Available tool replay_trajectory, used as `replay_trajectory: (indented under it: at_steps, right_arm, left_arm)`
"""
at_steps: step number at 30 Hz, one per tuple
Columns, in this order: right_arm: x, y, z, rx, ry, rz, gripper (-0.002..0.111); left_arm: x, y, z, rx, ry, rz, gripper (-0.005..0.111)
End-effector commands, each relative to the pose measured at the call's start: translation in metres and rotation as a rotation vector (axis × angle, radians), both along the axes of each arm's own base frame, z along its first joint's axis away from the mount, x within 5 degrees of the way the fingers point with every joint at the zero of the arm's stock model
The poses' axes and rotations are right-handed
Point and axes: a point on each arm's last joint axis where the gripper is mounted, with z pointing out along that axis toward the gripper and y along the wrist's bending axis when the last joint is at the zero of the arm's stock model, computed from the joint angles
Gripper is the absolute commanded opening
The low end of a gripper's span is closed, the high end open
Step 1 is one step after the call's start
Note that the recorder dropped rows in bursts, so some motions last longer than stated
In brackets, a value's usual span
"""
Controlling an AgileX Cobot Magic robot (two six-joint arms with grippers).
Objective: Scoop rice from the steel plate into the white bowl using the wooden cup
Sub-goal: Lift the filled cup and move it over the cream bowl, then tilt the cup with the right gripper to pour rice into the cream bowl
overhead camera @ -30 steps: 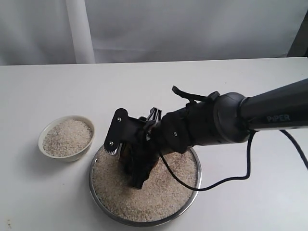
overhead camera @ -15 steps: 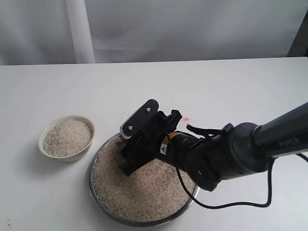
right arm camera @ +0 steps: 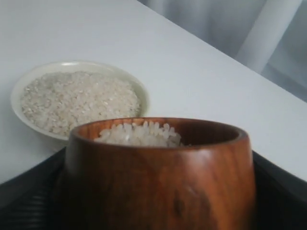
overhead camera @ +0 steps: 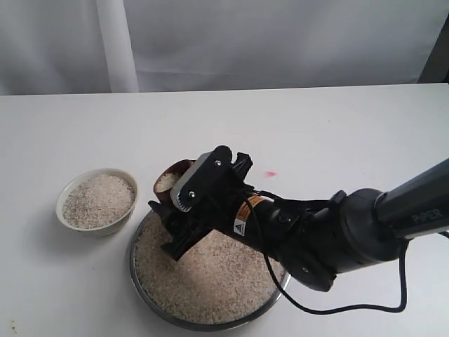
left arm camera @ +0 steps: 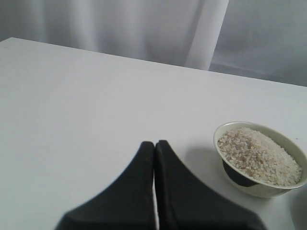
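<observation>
The steel plate (overhead camera: 132,263) holds a wide bed of rice (overhead camera: 217,281) at the front of the table. My right gripper (overhead camera: 167,210) is shut on the wooden cup (overhead camera: 170,181), held tilted over the plate's far-left rim, between plate and bowl. The cup (right arm camera: 160,177) carries a mound of rice (right arm camera: 139,134). The white bowl (overhead camera: 97,200) sits left of the plate, filled with rice; the bowl (right arm camera: 79,100) lies just beyond the cup in the right wrist view. My left gripper (left arm camera: 154,143) is shut and empty over bare table, with the bowl (left arm camera: 259,160) off to one side.
The right arm (overhead camera: 337,235) stretches low across the plate's right half, with a black cable (overhead camera: 351,305) looping beside the rim. A small red mark (overhead camera: 271,173) lies on the table behind the plate. A pale curtain (overhead camera: 224,42) runs along the back.
The right gripper has come up out of the rice and shifted left toward the bowl. The cup, buried behind the fingers before, now shows tilted with rice in it.
</observation>
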Motion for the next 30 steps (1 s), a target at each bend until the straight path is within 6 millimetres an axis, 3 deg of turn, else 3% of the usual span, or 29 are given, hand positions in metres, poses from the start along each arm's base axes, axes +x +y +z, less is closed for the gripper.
replay_trajectory:
  at_steps: [1, 8, 15, 24, 30]
  right_arm:
    - [0.009, 0.009, 0.024, -0.005, -0.039, 0.026, 0.000]
    - [0.039, 0.040, 0.078, -0.219, -0.086, 0.059, 0.000]
    - [0.051, 0.084, 0.123, -0.428, -0.228, 0.145, 0.000]
    - [0.062, 0.123, 0.104, -0.692, -0.373, 0.275, 0.000]
    - [0.067, 0.132, 0.081, -0.831, -0.479, 0.346, 0.000]
  left_arm:
    - [0.000, -0.001, 0.002, -0.007, -0.010, -0.008, 0.000]
    - [0.000, -0.001, 0.002, -0.007, -0.010, -0.008, 0.000]
    - [0.000, -0.001, 0.002, -0.007, -0.010, -0.008, 0.000]
    - [0.000, -0.001, 0.002, -0.007, -0.010, -0.008, 0.000]
    - [0.000, -0.001, 0.002, -0.007, -0.010, -0.008, 0.000]
